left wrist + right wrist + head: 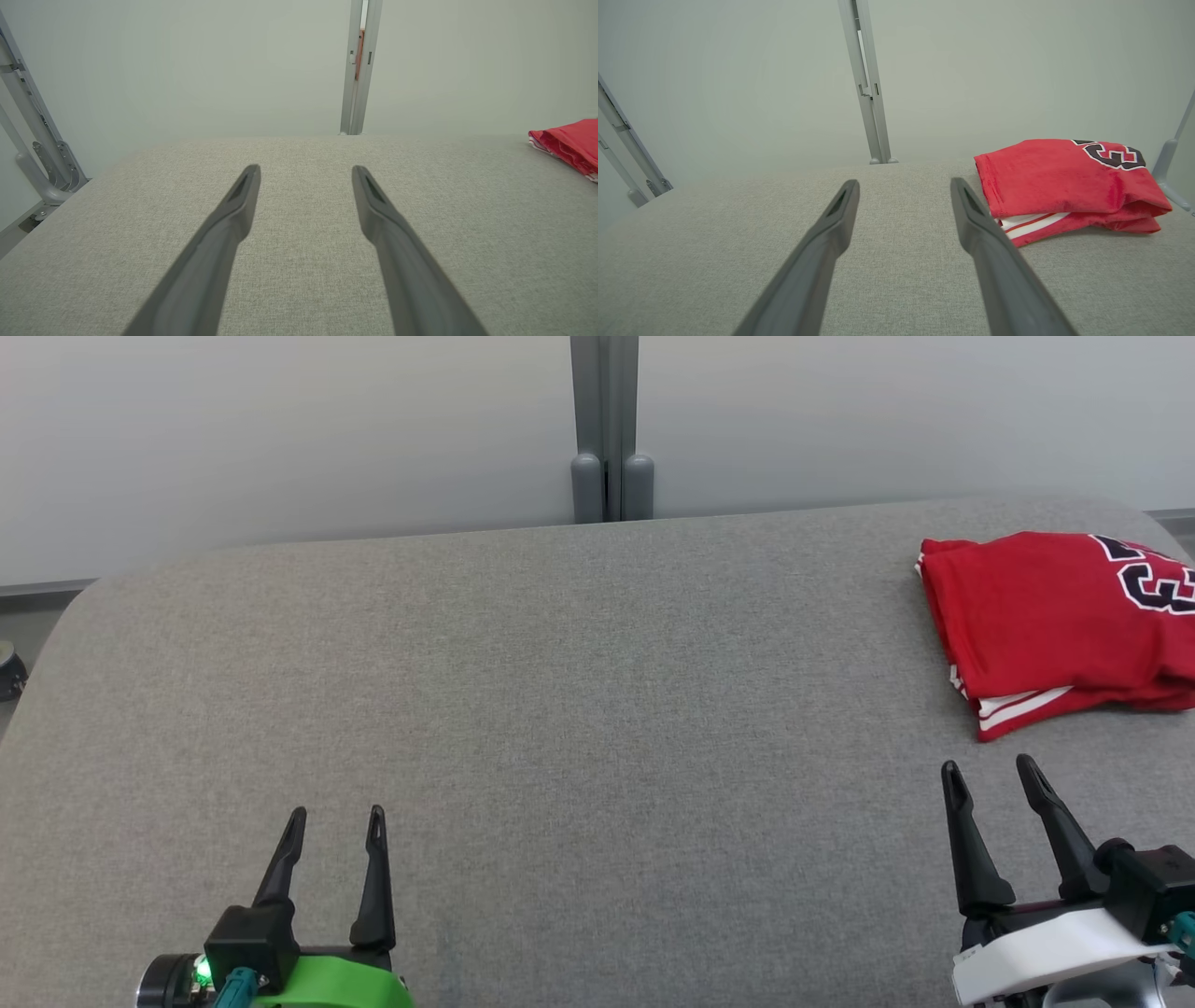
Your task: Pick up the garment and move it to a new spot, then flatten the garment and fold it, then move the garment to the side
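A red garment (1055, 616) with white stripes and dark lettering lies folded at the far right of the grey table (560, 709). It also appears at the right of the right wrist view as the garment (1059, 182), and its edge as the garment (570, 142) in the left wrist view. My right gripper (990, 773) stands open just in front of the garment, apart from it, holding nothing. My left gripper (336, 817) stands open at the lower left, far from the garment. In the wrist views, the left gripper (306, 170) and right gripper (903, 184) hover over bare fabric.
A grey post (607, 429) rises behind the table against a pale wall. Metal frame legs (32, 140) stand off the table's left edge, and another leg (1169, 172) stands beyond the garment. The table's far corners are rounded.
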You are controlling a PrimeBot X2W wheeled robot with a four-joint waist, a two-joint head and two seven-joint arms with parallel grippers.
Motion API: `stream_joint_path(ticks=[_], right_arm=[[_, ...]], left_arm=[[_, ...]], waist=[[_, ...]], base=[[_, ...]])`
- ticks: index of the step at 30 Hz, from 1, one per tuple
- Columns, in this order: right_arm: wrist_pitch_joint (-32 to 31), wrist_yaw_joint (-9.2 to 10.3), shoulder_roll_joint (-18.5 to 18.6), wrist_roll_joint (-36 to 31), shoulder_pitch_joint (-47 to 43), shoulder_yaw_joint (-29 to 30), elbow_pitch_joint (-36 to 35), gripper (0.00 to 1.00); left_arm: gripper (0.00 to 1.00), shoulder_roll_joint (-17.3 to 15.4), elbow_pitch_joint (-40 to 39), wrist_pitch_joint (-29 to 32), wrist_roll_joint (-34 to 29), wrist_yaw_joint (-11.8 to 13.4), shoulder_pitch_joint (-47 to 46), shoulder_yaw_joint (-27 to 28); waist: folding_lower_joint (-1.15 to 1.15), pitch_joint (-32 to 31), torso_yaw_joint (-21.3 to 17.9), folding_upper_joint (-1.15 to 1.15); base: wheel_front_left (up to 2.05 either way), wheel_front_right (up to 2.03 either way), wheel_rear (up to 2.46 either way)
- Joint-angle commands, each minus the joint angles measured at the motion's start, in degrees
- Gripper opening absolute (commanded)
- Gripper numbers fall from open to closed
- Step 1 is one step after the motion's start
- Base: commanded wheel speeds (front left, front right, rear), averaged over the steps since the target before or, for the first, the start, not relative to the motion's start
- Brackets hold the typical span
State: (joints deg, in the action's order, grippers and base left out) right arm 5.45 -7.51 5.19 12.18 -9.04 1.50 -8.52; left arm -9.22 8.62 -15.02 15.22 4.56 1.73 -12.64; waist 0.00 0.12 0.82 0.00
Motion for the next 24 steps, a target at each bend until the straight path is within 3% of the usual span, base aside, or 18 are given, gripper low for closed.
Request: stream_joint_path(ticks=[1, 4, 24], right_arm=[[0.0, 0.00, -0.1, 0.1, 0.0, 0.0, 0.1, 0.00], [0.1, -0.01, -0.3, 0.9, -0.1, -0.3, 1.1, 0.00], [-1.6, 0.00, 0.8, 23.3, 4.4, -0.8, 6.8, 0.00]], left_arm=[[0.00, 0.0, 0.1, 0.0, -0.1, 0.0, 0.0, 0.0], [0.00, 0.2, 1.1, 0.3, 0.7, -0.2, 0.1, -0.1], [0.00, 1.6, 0.5, 5.6, 20.7, -1.7, -2.1, 4.8]], waist=[[0.00, 0.1, 0.0, 0.00], [0.00, 0.1, 0.0, 0.00], [0.00, 0.0, -0.1, 0.00]], base=[[0.00, 0.00, 0.00], [0.00, 0.00, 0.00], [0.00, 0.00, 0.00]])
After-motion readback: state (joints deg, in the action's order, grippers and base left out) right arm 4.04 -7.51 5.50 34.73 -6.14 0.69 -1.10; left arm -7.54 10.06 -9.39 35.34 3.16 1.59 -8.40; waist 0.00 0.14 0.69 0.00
